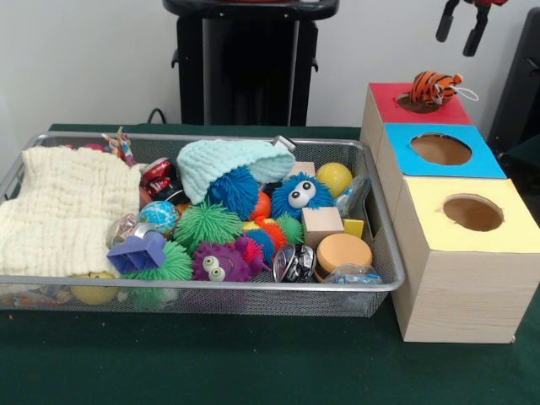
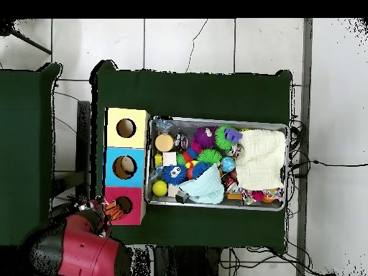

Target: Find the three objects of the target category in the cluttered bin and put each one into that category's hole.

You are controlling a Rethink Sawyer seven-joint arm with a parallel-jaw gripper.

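One tiger plush [image 1: 435, 85] sits half on the red hole [image 1: 417, 103], not dropped through. Claw [image 1: 461, 27] hangs above it, spread and empty. Risk: plush perched on the rim could roll off the box [image 1: 460, 278] onto the bench [image 1: 253, 363]. It needs a nudge in.

arm [image 2: 75, 251]: drawn back (red, black) | gripper [image 1: 461, 25]: raised, fingers [image 1: 445, 22] spread, holding nothing
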